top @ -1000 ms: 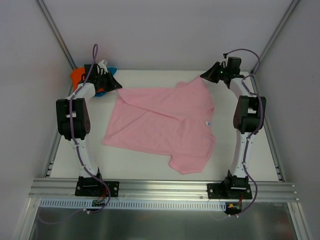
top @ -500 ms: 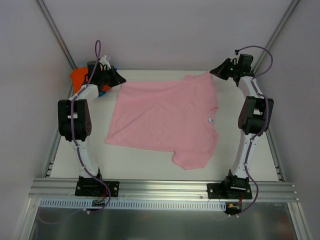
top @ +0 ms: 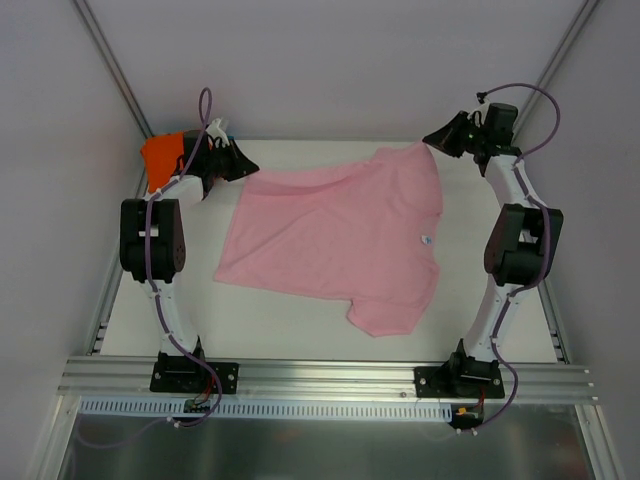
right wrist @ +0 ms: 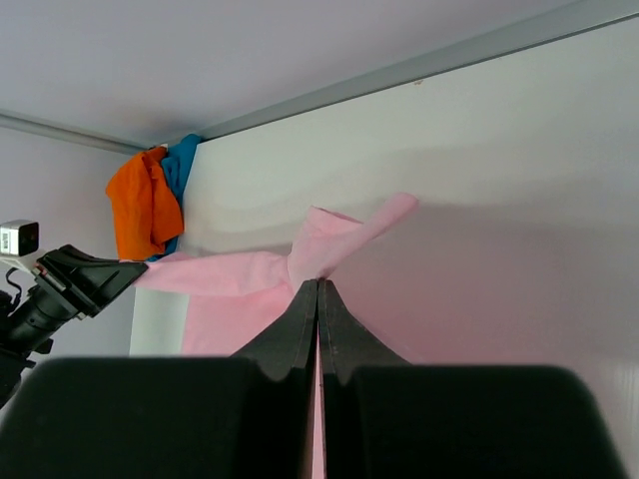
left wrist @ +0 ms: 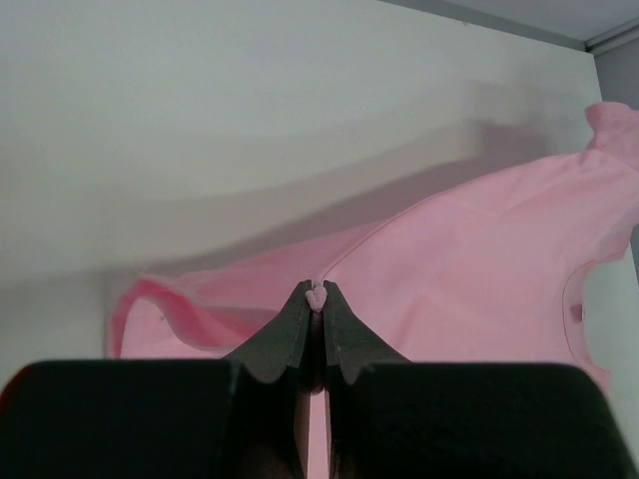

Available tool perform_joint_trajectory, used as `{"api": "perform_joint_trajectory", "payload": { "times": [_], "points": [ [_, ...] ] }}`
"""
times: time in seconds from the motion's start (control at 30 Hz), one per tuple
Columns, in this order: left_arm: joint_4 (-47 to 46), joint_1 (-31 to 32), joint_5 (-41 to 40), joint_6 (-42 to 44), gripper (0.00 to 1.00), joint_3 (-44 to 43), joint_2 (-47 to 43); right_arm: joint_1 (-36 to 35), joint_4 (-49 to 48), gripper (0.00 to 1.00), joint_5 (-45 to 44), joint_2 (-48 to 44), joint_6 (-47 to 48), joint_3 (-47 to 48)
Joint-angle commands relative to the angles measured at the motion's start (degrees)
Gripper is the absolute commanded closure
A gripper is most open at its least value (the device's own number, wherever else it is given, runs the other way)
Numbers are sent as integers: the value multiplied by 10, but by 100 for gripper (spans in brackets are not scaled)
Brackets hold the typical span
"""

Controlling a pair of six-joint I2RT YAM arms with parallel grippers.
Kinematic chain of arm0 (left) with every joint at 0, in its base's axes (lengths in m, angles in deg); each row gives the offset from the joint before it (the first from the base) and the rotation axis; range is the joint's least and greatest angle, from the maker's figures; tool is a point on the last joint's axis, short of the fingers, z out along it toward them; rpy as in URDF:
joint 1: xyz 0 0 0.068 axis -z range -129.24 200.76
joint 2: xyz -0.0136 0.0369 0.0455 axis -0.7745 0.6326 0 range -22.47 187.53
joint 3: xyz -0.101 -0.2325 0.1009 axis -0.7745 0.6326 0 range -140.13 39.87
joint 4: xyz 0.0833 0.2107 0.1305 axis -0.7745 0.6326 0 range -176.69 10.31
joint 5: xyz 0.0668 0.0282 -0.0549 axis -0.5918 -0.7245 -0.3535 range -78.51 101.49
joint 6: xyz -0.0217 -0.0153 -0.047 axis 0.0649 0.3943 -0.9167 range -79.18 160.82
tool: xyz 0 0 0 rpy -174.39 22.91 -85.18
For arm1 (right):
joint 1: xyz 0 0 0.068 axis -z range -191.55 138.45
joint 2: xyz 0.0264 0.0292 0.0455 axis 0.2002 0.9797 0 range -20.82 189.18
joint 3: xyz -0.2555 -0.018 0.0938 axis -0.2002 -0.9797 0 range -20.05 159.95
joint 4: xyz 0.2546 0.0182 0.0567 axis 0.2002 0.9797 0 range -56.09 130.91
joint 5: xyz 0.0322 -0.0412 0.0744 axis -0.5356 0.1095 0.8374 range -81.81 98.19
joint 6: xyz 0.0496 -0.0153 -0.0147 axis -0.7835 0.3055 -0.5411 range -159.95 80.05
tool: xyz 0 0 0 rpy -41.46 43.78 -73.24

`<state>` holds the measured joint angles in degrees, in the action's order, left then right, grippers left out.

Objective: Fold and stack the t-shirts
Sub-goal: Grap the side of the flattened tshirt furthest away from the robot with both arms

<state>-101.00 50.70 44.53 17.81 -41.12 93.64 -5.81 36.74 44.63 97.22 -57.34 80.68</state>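
While both hands pinch the far edge of the light pink t-shirt (top: 335, 235), you have that edge strung between them and lifted off the tabletop (top: 270, 325). The rest drapes down toward 6 o'clock.

Your left hand (top: 238, 166), at about 10 o'clock, has its fingers pressed together on a small nub of pink cloth at the hem corner. Your right hand (top: 432, 140), at about 1 o'clock, is likewise clamped shut on the far sleeve, which bunches just past its fingertips. Holding two far corners well apart like this pulls the cloth taut, so I judge the aim is to spread the shirt flat before any fold.

The white neck tag (top: 423, 240) sits toward 3 o'clock, so the collar faces your right arm. The near sleeve (top: 385, 315) lies at 5 o'clock.

The orange t-shirt (top: 160, 153) and the teal-blue t-shirt (right wrist: 186, 163) wait crumpled together in the 10 o'clock corner, just behind your left hand. Neither is folded, so the task looks to be at an early stage.
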Motion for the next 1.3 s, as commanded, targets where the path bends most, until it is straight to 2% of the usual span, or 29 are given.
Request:
{"api": "perform_joint_trajectory", "payload": {
  "times": [0.0, 0.4, 0.73, 0.8, 0.9, 0.93, 0.97, 1.0, 1.03, 1.07, 1.13, 1.17, 1.2, 1.23, 1.27],
  "points": [
    [-24, -1, 18, 15, 100, 14, -48, 1, -17, 99, 9, -63, 25, -26],
    [2, -2, 4, 39, 100, 11, -55, 1, -10, 99, -3, -90, 61, -108],
    [-26, -2, -24, 31, 100, 7, -24, 1, 32, 100, -5, -10, 58, 6],
    [-33, -2, -31, 28, 98, 2, -12, 2, 38, 99, -6, 20, 56, 35],
    [-34, -2, -45, 34, 89, -8, -2, 2, 29, 99, -3, 46, 51, 52],
    [-34, -1, -56, 38, 76, -5, -5, 2, 10, 97, -3, 44, 51, 47],
    [-58, -1, -60, 46, 68, 4, -25, 2, 2, 88, -6, 30, 53, 40],
    [-76, -1, -68, 52, 62, 31, -38, 2, -6, 45, -15, 18, 56, 16],
    [-96, -1, -69, 57, 52, 48, -54, 2, -20, 33, -21, 2, 66, 2],
    [-128, -2, -74, 66, 48, 80, -92, 2, -24, 21, -36, -32, 73, -13],
    [-149, -2, -94, 77, 41, 114, -133, 2, -23, 18, -48, -69, 86, -54],
    [-161, -1, -103, 88, 36, 131, -182, 2, -19, 18, -53, -89, 101, -68],
    [-166, -1, -112, 94, 25, 169, -207, 2, -15, 15, -59, -132, 106, -82],
    [-174, -2, -125, 99, 19, 190, -234, 1, -17, 15, -63, -157, 111, -121],
    [-174, -2, -124, 105, 18, 207, -287, 1, -14, 15, -66, -182, 111, -141]
  ]
}}
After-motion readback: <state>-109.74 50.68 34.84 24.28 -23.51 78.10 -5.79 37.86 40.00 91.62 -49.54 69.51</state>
